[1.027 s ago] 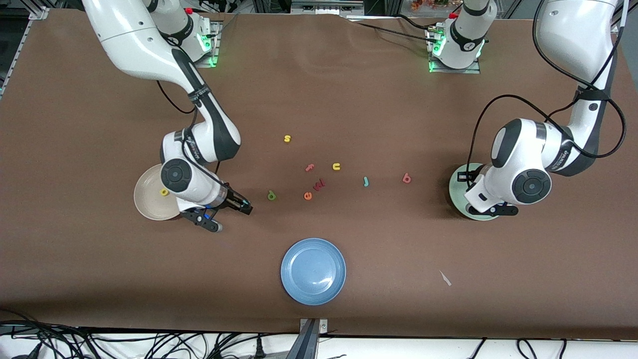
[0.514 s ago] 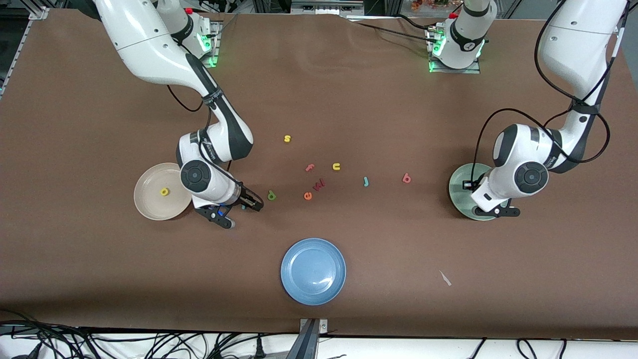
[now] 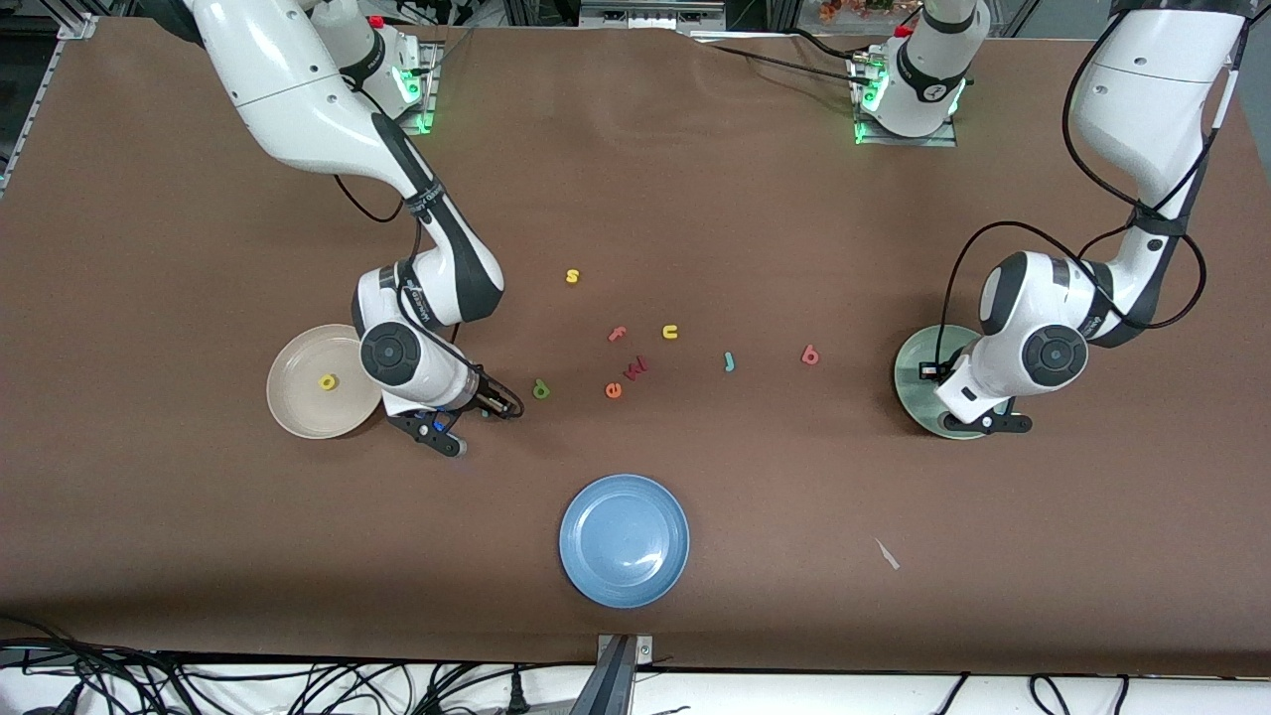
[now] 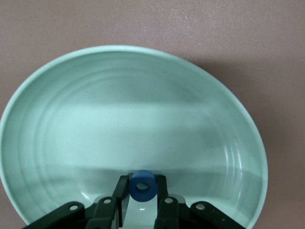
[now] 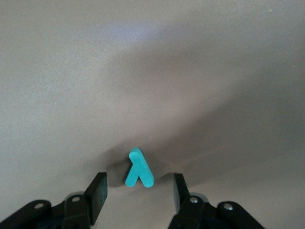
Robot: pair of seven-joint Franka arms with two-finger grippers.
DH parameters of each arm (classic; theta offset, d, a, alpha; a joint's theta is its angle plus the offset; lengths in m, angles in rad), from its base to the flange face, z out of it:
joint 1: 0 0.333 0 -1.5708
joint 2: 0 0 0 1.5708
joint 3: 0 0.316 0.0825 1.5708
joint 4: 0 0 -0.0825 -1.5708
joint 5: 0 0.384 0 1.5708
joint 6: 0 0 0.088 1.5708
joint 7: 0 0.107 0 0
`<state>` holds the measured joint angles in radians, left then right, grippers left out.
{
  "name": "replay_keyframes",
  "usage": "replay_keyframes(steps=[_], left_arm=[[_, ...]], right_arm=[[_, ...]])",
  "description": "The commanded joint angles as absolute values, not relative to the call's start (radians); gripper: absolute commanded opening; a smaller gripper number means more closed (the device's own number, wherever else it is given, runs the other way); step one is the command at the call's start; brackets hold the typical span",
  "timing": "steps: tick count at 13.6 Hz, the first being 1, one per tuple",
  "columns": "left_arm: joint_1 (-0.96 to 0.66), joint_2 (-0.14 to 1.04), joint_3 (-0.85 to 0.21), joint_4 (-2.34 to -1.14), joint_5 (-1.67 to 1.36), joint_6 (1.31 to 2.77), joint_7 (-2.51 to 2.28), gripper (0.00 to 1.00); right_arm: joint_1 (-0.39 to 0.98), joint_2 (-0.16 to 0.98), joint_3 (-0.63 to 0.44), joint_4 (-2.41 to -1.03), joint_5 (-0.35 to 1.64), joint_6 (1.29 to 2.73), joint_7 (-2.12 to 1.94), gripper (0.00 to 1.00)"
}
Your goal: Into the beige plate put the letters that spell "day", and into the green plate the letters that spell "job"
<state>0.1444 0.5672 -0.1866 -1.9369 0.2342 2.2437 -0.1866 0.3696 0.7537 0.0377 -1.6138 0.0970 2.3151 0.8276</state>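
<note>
A teal y (image 5: 139,169) lies flat on the brown table between the open fingers of my right gripper (image 5: 138,183), with a gap on each side. In the front view that gripper (image 3: 499,405) is low at the table between the beige plate (image 3: 298,417) and a green d (image 3: 541,389). A yellow rounded letter (image 3: 327,381) lies in the beige plate. My left gripper (image 4: 143,185) hangs over the green plate (image 4: 133,50), shut on a blue ring o (image 4: 144,186). A light-blue j (image 3: 729,361) and a salmon-red b (image 3: 810,355) lie on the table toward the green plate (image 3: 909,372).
Loose letters lie mid-table: an orange e (image 3: 613,390), a reddish w (image 3: 637,365), a pink f (image 3: 617,334), a yellow u (image 3: 670,332) and a yellow s (image 3: 572,276). A blue plate (image 3: 624,539) sits nearer the front camera. A small white scrap (image 3: 887,553) lies toward the left arm's end.
My right gripper has moved away from the beige plate toward the green d and come down around the teal y, its jaws narrowing. The left arm shifted slightly over the green plate.
</note>
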Motion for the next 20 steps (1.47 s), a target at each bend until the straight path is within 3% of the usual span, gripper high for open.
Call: replay_keyframes(steps=[1, 2, 3, 9, 15, 17, 20], left_arm=[[0.158, 0.572, -0.198, -1.937, 0.264, 2.255, -0.175, 0.7], [0.158, 0.568, -0.198, -1.934, 0.264, 2.249, -0.175, 0.88], [0.158, 0.563, -0.199, -1.933, 0.264, 2.246, -0.173, 0.99], [0.144, 0.5, -0.209, -1.913, 0.253, 2.163, -0.181, 1.0], [0.144, 0.459, -0.402, -1.879, 0.242, 2.068, -0.466, 1.0], [0.141, 0.471, -0.458, -1.878, 0.242, 2.074, -0.599, 1.0], [0.126, 0.506, -0.489, -1.878, 0.244, 2.117, -0.658, 1.0]], right_arm=[[0.368, 0.755, 0.04, -1.626, 0.091, 2.341, 0.828, 0.58], [0.367, 0.755, 0.04, -1.629, 0.091, 2.345, 0.828, 0.54], [0.368, 0.755, 0.04, -1.632, 0.091, 2.345, 0.828, 0.49], [0.367, 0.755, 0.04, -1.634, 0.091, 2.345, 0.827, 0.0], [0.319, 0.715, 0.022, -1.58, 0.057, 2.185, 0.659, 0.0], [0.318, 0.664, -0.038, -1.603, 0.055, 2.071, 0.524, 0.0], [0.318, 0.576, -0.084, -1.715, 0.054, 2.083, 0.388, 0.0]])
